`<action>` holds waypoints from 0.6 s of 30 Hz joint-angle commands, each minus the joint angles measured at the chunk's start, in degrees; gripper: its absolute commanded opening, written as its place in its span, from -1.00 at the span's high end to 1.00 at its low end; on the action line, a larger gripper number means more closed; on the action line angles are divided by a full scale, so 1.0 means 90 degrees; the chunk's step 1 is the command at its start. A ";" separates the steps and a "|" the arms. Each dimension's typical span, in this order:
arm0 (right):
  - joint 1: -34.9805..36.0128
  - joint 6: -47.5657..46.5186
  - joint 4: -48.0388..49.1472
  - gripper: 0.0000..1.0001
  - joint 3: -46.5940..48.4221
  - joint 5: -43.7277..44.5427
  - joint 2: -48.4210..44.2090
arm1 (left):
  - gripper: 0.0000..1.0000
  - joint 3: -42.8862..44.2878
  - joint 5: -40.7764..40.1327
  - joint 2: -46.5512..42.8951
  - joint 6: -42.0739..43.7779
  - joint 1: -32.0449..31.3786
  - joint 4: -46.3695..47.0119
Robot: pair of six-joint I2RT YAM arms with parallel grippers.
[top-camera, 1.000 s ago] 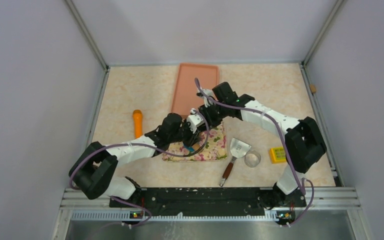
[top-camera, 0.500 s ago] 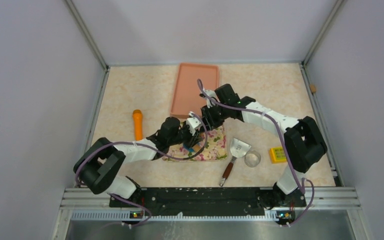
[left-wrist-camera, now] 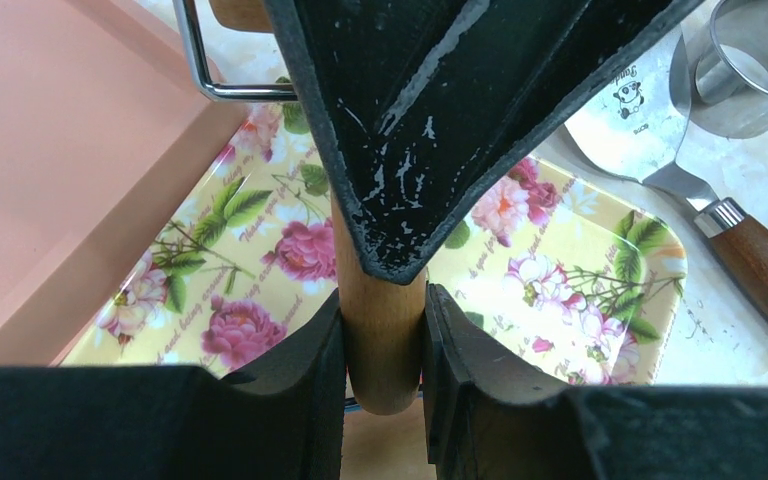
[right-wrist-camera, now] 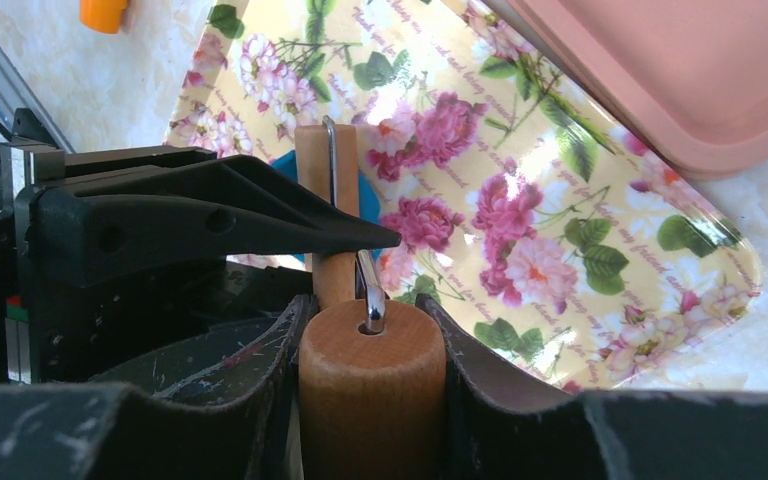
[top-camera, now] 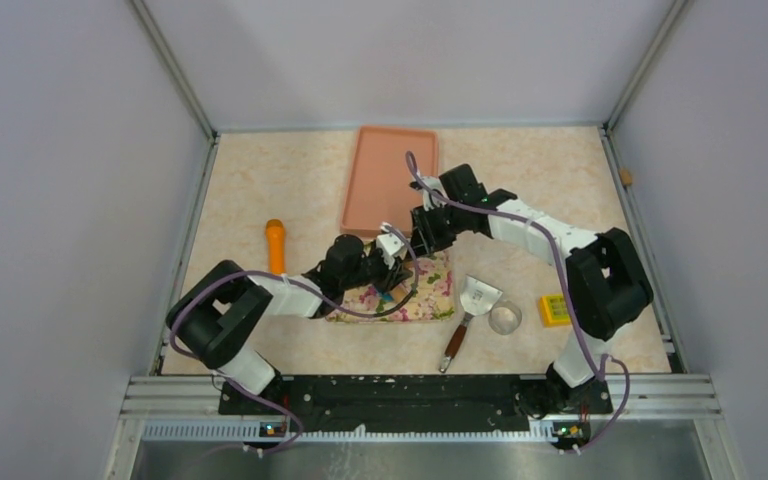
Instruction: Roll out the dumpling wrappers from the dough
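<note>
roller [right-wrist-camera: 370,380] in left gripper [left-wrist-camera: 382,300], right gripper [right-wrist-camera: 368,312], over dough [right-wrist-camera: 365,200].

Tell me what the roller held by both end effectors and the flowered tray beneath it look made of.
The roller looks like bare light wood, matte with faint grain; its wire frame looks like bright steel, judging by the shine. The flowered tray is probably melamine or similar hard plastic: glossy, printed roses, moulded rim.

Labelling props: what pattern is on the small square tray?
Small tray: yellow with pink roses and green leaves; clearest in right wrist view.
</note>
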 commanded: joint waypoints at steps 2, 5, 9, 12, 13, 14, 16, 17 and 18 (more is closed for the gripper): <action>0.0109 -0.0719 -0.0007 1.00 -0.0152 0.1464 0.0400 | 1.00 0.0068 -0.0366 0.0754 0.0041 -0.0079 -0.0638; 0.0086 -0.0749 0.0022 1.00 -0.0195 0.1524 0.0349 | 1.00 0.0169 -0.0410 0.0890 0.0064 -0.0112 -0.0577; 0.0027 -0.0809 0.0011 1.00 -0.0175 0.1566 0.0370 | 1.00 0.0317 -0.0407 0.1103 0.0061 -0.0136 -0.0567; -0.0021 -0.0825 -0.0002 1.00 -0.0148 0.1610 0.0374 | 1.00 0.0404 -0.0397 0.1186 0.0043 -0.0147 -0.0572; -0.0039 -0.0836 -0.0013 1.00 -0.0139 0.1620 0.0377 | 1.00 0.0430 -0.0397 0.1207 0.0043 -0.0151 -0.0575; -0.0054 -0.0850 -0.0011 1.00 -0.0146 0.1631 0.0370 | 1.00 0.0457 -0.0395 0.1229 0.0041 -0.0152 -0.0577; -0.0082 -0.0872 -0.0028 1.00 -0.0129 0.1665 0.0357 | 1.00 0.0506 -0.0396 0.1266 0.0036 -0.0164 -0.0576; -0.0091 -0.0885 -0.0037 1.00 -0.0126 0.1690 0.0348 | 1.00 0.0530 -0.0397 0.1280 0.0030 -0.0167 -0.0572; -0.0103 -0.0896 -0.0052 1.00 -0.0123 0.1708 0.0341 | 1.00 0.0561 -0.0405 0.1294 0.0017 -0.0171 -0.0568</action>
